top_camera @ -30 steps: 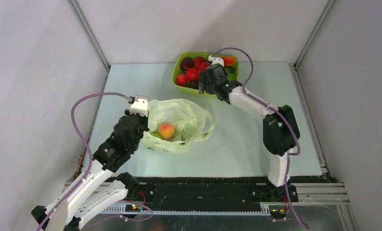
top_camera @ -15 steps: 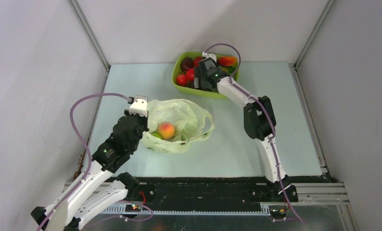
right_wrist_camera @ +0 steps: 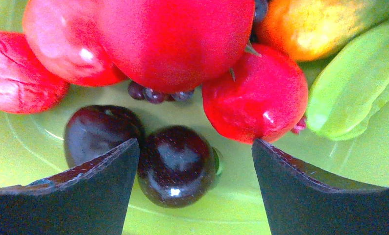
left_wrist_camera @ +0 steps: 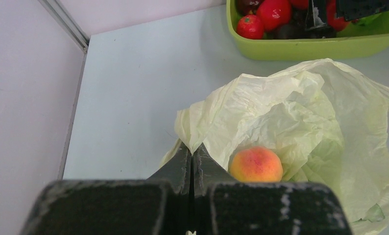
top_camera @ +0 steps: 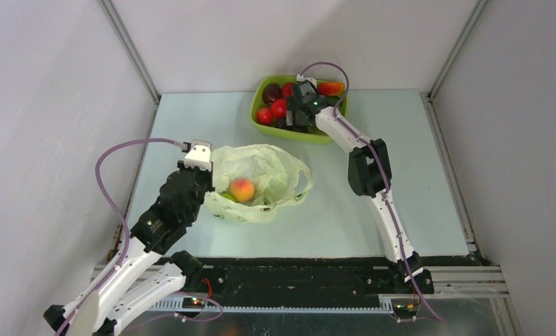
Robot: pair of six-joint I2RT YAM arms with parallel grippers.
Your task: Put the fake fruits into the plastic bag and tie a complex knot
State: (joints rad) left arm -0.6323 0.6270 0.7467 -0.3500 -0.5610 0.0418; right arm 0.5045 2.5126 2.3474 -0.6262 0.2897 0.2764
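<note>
The plastic bag [top_camera: 268, 175], thin, crumpled and pale yellow-green, lies open at mid-table, near the lime tray [top_camera: 294, 134]. 1 orange-pink peach [left_wrist_camera: 256, 165] sits inside it. The left gripper [left_wrist_camera: 191, 149] has its jaws pressed together on the bag's left rim. The right gripper [right_wrist_camera: 195, 147] is down in the tray, jaws spread wide either side of 1 dark plum [right_wrist_camera: 177, 165], not closed on it. A green item in the bag is partly hidden by the bag's front rim.

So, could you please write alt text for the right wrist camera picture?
The open right gripper hangs over a rigid lime-green plastic tray, its two dark fingers either side of a glossy dark plum. Behind it lie a second plum, red apples and small purple grapes.
</note>
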